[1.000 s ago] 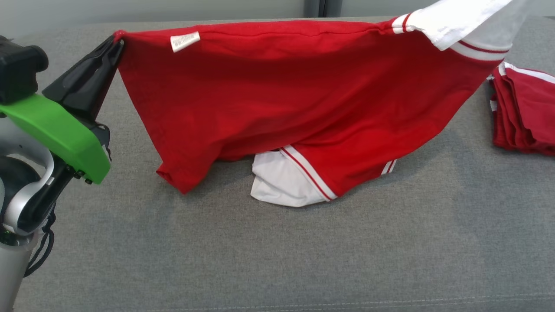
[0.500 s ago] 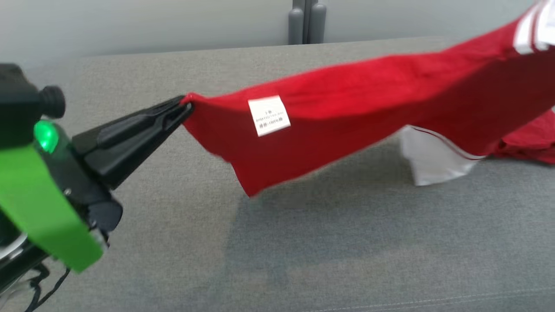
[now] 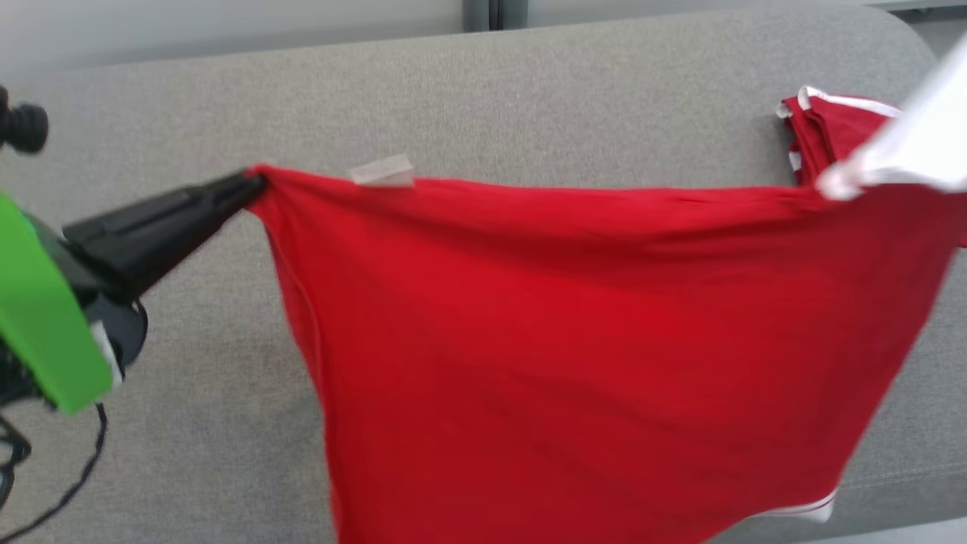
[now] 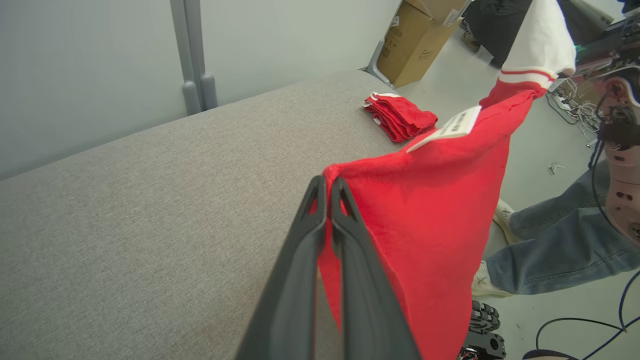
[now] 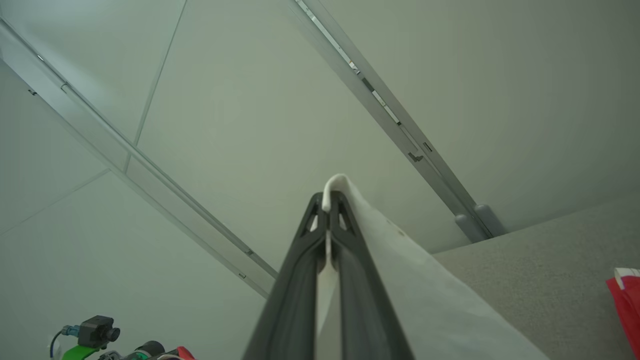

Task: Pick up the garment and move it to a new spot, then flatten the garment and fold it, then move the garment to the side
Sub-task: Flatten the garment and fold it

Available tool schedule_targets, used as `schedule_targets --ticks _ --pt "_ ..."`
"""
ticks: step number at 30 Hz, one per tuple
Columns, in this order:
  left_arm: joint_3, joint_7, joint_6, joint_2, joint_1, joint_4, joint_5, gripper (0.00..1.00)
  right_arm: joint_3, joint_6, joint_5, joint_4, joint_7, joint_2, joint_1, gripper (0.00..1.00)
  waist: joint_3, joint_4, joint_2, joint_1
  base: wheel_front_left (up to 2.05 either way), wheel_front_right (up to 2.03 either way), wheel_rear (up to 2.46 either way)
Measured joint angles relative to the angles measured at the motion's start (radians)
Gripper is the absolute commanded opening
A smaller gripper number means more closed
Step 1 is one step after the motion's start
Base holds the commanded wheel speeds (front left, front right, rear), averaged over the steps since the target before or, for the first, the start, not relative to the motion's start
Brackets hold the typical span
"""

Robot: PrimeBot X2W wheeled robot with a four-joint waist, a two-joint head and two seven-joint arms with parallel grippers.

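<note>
While both pairs of fingers are pressed together, the red shirt (image 3: 566,340) is held stretched between them, above the grey padded surface (image 3: 529,91). A corner of the red hem is pinched at the very tips of the left gripper (image 3: 253,180), with no gap seen between the fingers. The white sleeve (image 5: 400,280) is clamped in the same way by the right gripper (image 5: 328,197), its edge folded over the fingertips. Just beyond the left gripper's tips, a white label (image 3: 381,172) is seen edge-on along the taut top hem. A stack of folded red garments (image 3: 823,132) lies on the surface past the far end of the shirt, near the right gripper's side. Half a second ago the label was turned toward the head camera and the cloth was drawn into a narrower, slanting band; now a broad, flat sheet is presented, hanging down from the line between the two grips.
</note>
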Motion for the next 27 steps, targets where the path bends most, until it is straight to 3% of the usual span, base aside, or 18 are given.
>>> schedule_targets --ticks 4,8,10,14,15,17,19,20,23,27 --pt "-0.069 -0.005 0.017 -0.057 -0.095 0.199 0.086 0.00 0.174 -0.012 -0.118 0.133 -0.003 0.061 -0.086 0.00 0.051 0.006 0.0000 0.0000 0.00 0.00 0.00" --pt "-0.168 -0.047 0.022 -0.088 -0.220 0.354 0.329 0.00 0.229 -0.018 -0.334 0.286 -0.124 0.149 -0.340 0.00 0.102 0.017 0.0000 0.0000 0.00 0.00 0.00" --pt "-0.176 -0.122 0.022 -0.149 -0.333 0.382 0.443 0.00 0.183 -0.016 -0.397 0.338 -0.199 0.209 -0.498 0.00 0.128 0.024 0.0000 0.0000 0.00 0.00 0.00" --pt "-0.064 -0.436 0.019 -0.272 -0.656 0.333 0.699 0.00 0.128 -0.016 -0.530 0.381 -0.337 0.299 -0.742 0.00 0.181 0.036 0.0000 0.0002 0.00 0.00 0.00" --pt "-0.055 -0.484 0.020 -0.278 -0.718 0.319 0.747 0.00 0.135 -0.014 -0.528 0.381 -0.351 0.327 -0.791 0.00 0.195 0.037 0.0000 0.0002 0.00 0.00 0.00" --pt "-0.096 -0.520 -0.022 -0.252 -0.763 0.303 0.812 0.00 0.179 -0.007 -0.527 0.382 -0.358 0.372 -0.844 0.00 0.222 0.037 0.0000 0.0001 0.00 0.00 0.00" --pt "-0.167 -0.548 -0.064 -0.227 -0.732 0.329 0.852 0.00 0.226 -0.007 -0.511 0.391 -0.360 0.419 -0.836 0.00 0.249 0.033 0.0000 0.0002 0.00 0.00 0.00" --pt "-0.167 -0.548 -0.064 -0.227 -0.732 0.329 0.852 0.00 0.226 -0.007 -0.511 0.391 -0.360 0.419 -0.836 0.00 0.249 0.033 0.0000 0.0002 0.00 0.00 0.00" --pt "-0.249 -0.585 -0.091 -0.231 -0.551 0.421 0.843 0.00 0.273 -0.007 -0.481 0.397 -0.364 0.438 -0.724 0.00 0.289 0.022 0.0000 0.0002 0.00 0.00 0.00" --pt "-0.239 -0.666 -0.063 -0.202 -0.283 0.537 0.839 0.00 0.297 0.003 -0.402 0.444 -0.386 0.490 -0.482 0.00 0.330 -0.006 0.0000 0.0004 0.00 0.00 0.00"
